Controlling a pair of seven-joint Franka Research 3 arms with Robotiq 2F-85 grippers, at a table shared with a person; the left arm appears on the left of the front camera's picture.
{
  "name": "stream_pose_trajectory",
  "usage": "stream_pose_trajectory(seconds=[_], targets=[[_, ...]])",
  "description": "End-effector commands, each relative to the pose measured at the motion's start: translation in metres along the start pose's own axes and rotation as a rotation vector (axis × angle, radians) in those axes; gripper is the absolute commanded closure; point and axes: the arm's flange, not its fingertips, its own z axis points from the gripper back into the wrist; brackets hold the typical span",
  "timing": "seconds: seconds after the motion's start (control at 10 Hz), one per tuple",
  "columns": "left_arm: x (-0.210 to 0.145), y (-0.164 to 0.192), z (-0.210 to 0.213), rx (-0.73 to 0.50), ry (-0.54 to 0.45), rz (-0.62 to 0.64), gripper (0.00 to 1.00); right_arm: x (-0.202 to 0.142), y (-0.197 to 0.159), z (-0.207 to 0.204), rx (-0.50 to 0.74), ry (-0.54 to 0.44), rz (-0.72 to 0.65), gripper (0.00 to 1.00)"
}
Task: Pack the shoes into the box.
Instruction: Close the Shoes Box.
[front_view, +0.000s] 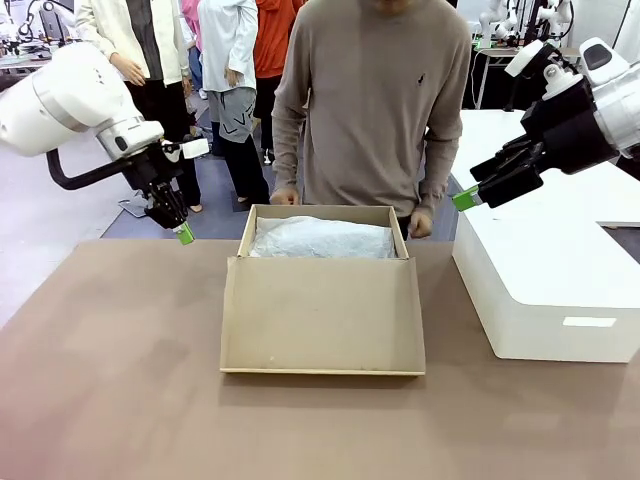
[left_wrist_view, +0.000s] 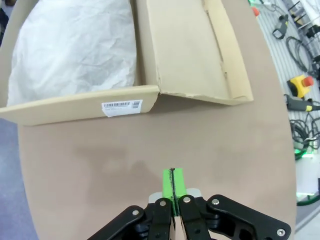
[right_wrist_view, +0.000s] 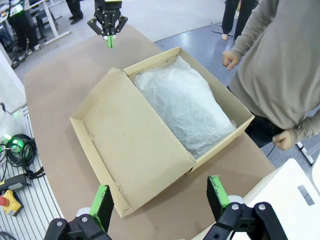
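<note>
Box (left_wrist_view: 75, 107) is sitting open in the middle of the bench (front_view: 100, 380), its lid (front_view: 320, 315) lying flat toward you, white tissue paper (front_view: 320, 238) lying inside; your left gripper (front_view: 185, 235) is hovering beside it, fingers pressed together; your right gripper (right_wrist_view: 160, 195) is hovering off its other side, fingers spread wide, holding nothing

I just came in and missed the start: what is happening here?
A cardboard box stands open on the table, its lid lying flat toward the robot, white tissue paper covering its inside. A person stands behind it, hands by the far corners. The left gripper hovers shut beside the box; the right gripper hangs open near a white block.
</note>
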Motion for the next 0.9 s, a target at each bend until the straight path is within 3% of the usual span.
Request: stream_pose_trajectory(seconds=[0.0,0.3,0.4,0.8], targets=[[-0.012,-0.001,-0.014,0.011,-0.051,-0.030,1.00,0.000,-0.002,-0.001,0.014,-0.015,0.002,0.00],[-0.023,0.004,-0.025,-0.047,-0.095,-0.040,1.00,0.000,-0.002,-0.001,0.014,-0.015,0.002,0.00],[-0.015,0.005,-0.022,-0.014,-0.039,-0.004,1.00,0.000,-0.002,-0.001,0.014,-0.015,0.002,0.00],[-0.015,0.005,-0.022,-0.014,-0.039,-0.004,1.00,0.000,-0.002,-0.001,0.014,-0.015,0.002,0.00]])
